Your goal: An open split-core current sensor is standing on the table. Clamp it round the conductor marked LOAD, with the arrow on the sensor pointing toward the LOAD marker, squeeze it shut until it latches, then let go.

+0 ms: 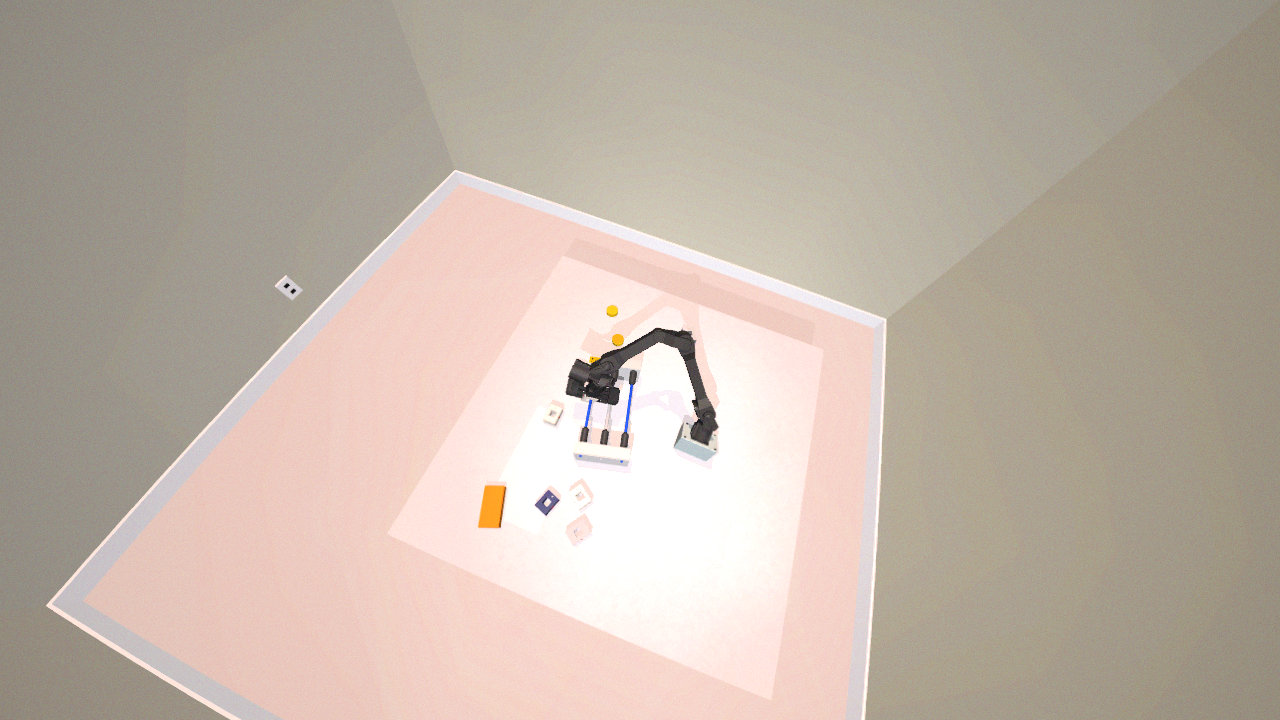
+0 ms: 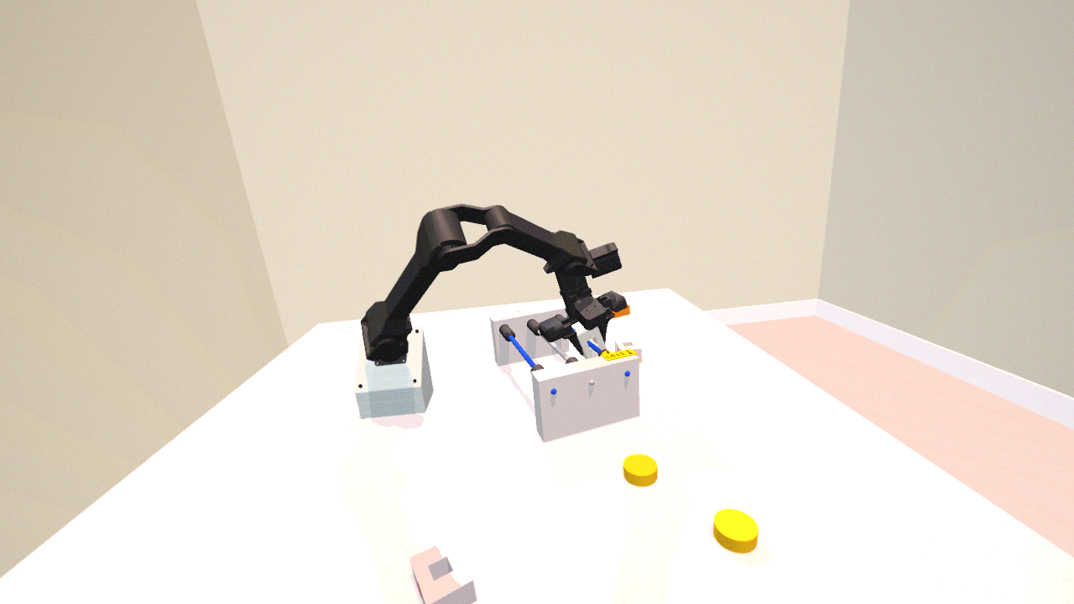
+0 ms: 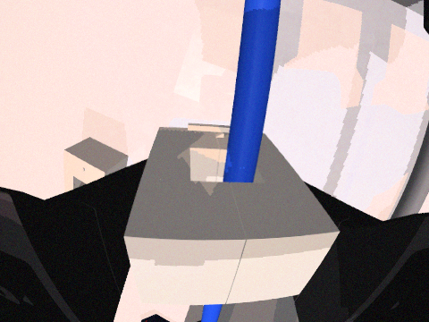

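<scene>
The split-core sensor (image 3: pixel 188 219) is a pale block round the blue LOAD conductor (image 1: pixel 588 417) (image 3: pixel 256 67). Its two halves meet at a thin seam across the face toward the wrist camera. The conductor passes through its square window. My gripper (image 2: pixel 591 347) (image 3: pixel 213 173) is shut on the sensor, one black finger on each side. The yellow LOAD marker (image 2: pixel 619 355) lies at one end of the conductor, on the rack's end wall (image 2: pixel 586 409). The sensor's arrow does not show, and I cannot tell whether the latch is engaged.
A grey conductor (image 2: pixel 556 351) and another blue conductor (image 1: pixel 629 407) (image 2: pixel 522 351) run alongside. A pale block (image 1: pixel 553 412) (image 3: pixel 89 149) stands beside the rack. Yellow discs (image 2: pixel 639 469) (image 2: pixel 735 529) lie beyond the marker end. An orange block (image 1: pixel 491 506) and a navy part (image 1: pixel 547 502) lie elsewhere.
</scene>
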`<action>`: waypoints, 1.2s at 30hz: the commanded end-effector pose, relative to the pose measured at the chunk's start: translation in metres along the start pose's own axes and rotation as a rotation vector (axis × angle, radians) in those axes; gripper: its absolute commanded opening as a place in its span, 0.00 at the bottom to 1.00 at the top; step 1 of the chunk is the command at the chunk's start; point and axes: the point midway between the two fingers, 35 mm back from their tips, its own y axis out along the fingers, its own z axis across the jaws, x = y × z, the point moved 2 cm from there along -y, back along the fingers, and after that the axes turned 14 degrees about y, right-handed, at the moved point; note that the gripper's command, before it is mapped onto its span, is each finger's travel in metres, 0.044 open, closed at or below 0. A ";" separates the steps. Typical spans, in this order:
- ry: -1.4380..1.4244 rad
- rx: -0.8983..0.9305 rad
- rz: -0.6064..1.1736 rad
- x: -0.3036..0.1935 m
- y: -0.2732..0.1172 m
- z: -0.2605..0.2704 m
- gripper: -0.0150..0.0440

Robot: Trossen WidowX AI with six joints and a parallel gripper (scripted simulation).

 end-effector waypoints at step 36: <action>0.000 0.000 0.000 0.000 0.000 0.000 0.65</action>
